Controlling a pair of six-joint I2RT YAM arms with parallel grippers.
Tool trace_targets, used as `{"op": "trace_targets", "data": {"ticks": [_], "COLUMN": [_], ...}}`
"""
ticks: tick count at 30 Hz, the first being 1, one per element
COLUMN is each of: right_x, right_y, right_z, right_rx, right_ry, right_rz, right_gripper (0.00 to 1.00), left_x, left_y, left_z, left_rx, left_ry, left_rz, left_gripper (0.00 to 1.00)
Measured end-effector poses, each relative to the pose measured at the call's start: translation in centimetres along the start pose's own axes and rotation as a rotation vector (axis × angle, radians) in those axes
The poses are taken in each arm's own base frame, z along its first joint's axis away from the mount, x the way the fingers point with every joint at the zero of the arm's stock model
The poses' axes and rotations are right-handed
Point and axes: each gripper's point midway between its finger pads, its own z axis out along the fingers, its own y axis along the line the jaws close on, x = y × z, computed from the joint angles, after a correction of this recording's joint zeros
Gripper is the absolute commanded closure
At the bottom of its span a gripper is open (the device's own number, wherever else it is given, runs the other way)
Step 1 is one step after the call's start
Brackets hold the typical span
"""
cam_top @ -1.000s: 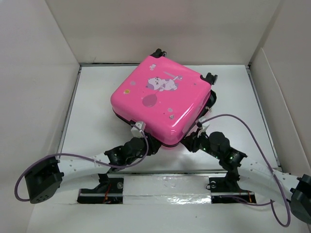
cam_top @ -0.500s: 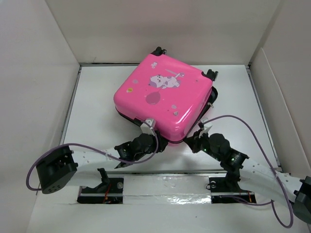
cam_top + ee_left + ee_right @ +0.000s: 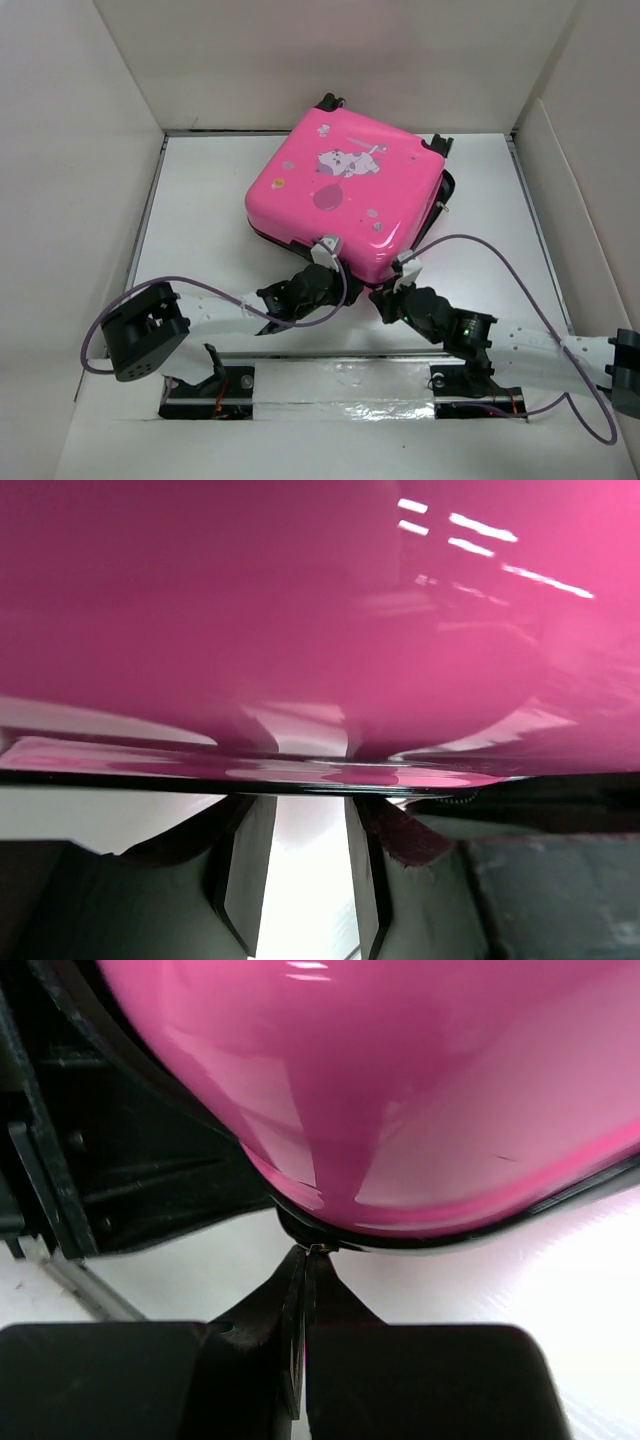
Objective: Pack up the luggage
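Top view: luggage (image 3: 345,190) sat upper centre. Glossy hard shell, prob stiff, light, slippery, so you'd want the rim seam.

Left wrist: left gripper (image 3: 300,840) fingers apart, under the lip.

Right wrist: right gripper (image 3: 303,1260) pinched together at the seam.

Luggage (image 3: 345,190) shell: hard plastic, smooth, high gloss, streaks of reflected light across the pink. Edge band (image 3: 140,1075) below the shell: black, dull. Counter (image 3: 200,230): white, smooth, matt. Side walls (image 3: 80,150): white board, matt. Right fingers (image 3: 345,1310): black plastic, matt. Cable (image 3: 466,237): purple, smooth sheath. Tape strip (image 3: 350,385) at near edge: silvery, shiny, wrinkled.
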Motion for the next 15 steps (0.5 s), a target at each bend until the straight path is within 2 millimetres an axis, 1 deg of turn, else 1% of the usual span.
{"op": "trace_targets", "data": {"ticks": [1,3,4,5,8,10,12,13,15], "right_x": [0.0,-0.1,-0.1,0.0,-0.2,-0.5,-0.8,-0.9,-1.3], "right_y": [0.1,0.0,0.0,0.0,0.1,0.3,0.4,0.5,0.4], "right_z": [0.2,0.5,0.7,0.9,1.1,1.0,0.7,0.5,-0.1], "right_rx": [0.017,0.063,0.082,0.096,0.121,0.122,0.111,0.104,0.089], "right_ry": [0.000,-0.008,-0.013,-0.017,-0.038,-0.058,-0.075,-0.083,-0.102], "right_rz": [-0.005,-0.007,0.001,0.014,0.051,0.095,0.129,0.141,0.166], "right_gripper": [1.00,1.00,1.00,1.00,1.00,1.00,1.00,1.00,1.00], "left_x": [0.0,-0.1,-0.1,0.1,0.1,-0.4,-1.8,-3.2,-6.6], "left_y": [-0.1,-0.3,-0.3,-0.3,0.3,0.6,0.5,0.2,0.1], "left_z": [0.1,0.3,0.4,0.4,0.1,-0.5,-1.9,-2.9,-5.0], "left_rx": [0.001,0.002,0.003,0.008,-0.021,-0.035,-0.028,-0.015,-0.009], "left_ry": [0.000,0.003,0.004,0.013,0.019,0.005,-0.042,-0.087,-0.196], "left_rz": [0.003,0.011,0.018,0.024,0.037,0.035,0.020,0.004,-0.042], "left_gripper": [0.69,0.61,0.55,0.43,0.30,0.28,0.28,0.27,0.24]}}
